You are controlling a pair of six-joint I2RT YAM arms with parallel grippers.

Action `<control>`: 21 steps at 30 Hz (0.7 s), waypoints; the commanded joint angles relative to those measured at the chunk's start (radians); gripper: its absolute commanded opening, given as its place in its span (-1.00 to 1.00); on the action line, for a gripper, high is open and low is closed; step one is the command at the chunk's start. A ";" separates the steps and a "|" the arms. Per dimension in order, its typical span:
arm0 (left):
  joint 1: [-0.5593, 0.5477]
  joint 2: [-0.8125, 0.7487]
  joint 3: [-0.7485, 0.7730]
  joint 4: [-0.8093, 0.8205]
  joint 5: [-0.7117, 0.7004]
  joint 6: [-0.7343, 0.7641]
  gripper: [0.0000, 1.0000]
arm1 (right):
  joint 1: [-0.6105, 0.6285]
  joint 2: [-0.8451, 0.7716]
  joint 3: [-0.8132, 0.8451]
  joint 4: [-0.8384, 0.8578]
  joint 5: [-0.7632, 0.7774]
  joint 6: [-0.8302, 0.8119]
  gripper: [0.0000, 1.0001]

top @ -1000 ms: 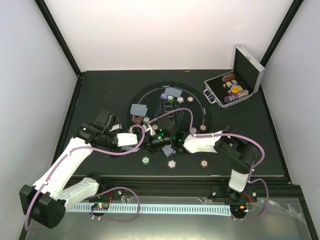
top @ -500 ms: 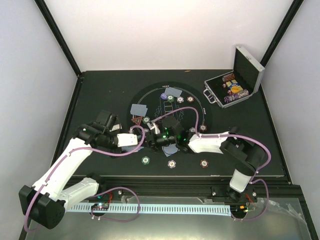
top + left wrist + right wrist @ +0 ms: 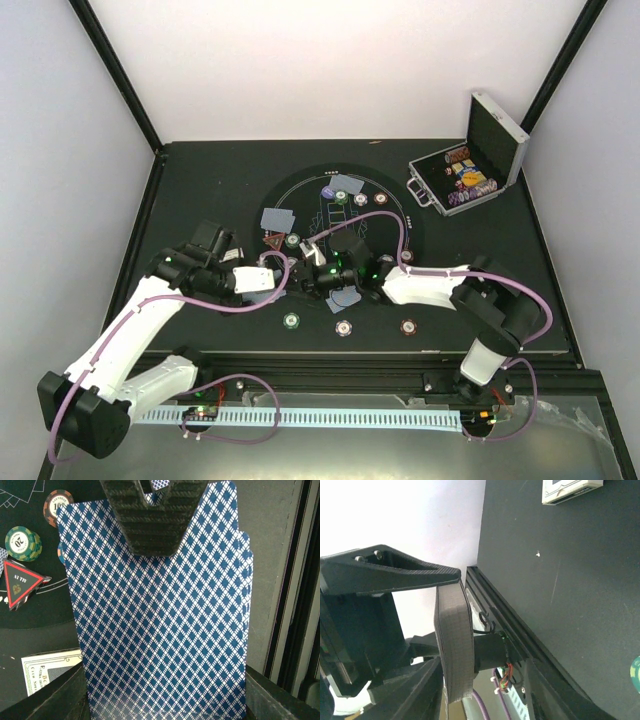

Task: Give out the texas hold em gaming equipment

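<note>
My left gripper (image 3: 272,281) is shut on a deck of blue diamond-backed cards (image 3: 160,620), which fills the left wrist view. My right gripper (image 3: 318,277) is right against the deck's far end. One of its black fingers (image 3: 152,522) lies over the top card's back. In the right wrist view the deck (image 3: 454,645) shows edge-on between wide-spread fingers. On the round black mat (image 3: 400,215) lie blue-grey cards (image 3: 278,217), a red triangle marker (image 3: 272,241) and a purple button (image 3: 326,192). Chips (image 3: 291,320) sit at the mat's near edge. One card (image 3: 343,297) lies under the right wrist.
The open silver case (image 3: 465,180) with chip rows stands at the back right. A white card box (image 3: 50,667) lies beside the deck and also shows in the right wrist view (image 3: 570,490). Green (image 3: 22,542) and red-brown (image 3: 57,507) chips lie near the triangle (image 3: 20,582).
My right gripper has moved a little right, and its elbow has swung right. The left arm has stayed still.
</note>
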 commanded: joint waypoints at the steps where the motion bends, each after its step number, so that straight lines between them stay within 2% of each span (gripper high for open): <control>1: -0.002 -0.018 0.021 -0.002 -0.005 0.012 -0.97 | 0.026 -0.006 0.043 -0.002 0.004 -0.011 0.06; 4: -0.002 -0.015 0.025 -0.004 0.000 0.010 -0.97 | 0.064 0.043 0.113 -0.033 0.004 -0.019 0.14; 12: -0.001 -0.024 0.033 -0.020 -0.002 0.011 -0.97 | 0.069 0.110 0.133 -0.048 0.027 -0.018 0.07; 21: -0.002 -0.021 0.051 -0.031 0.006 0.012 -0.97 | 0.001 0.063 0.025 -0.099 0.035 -0.068 -0.03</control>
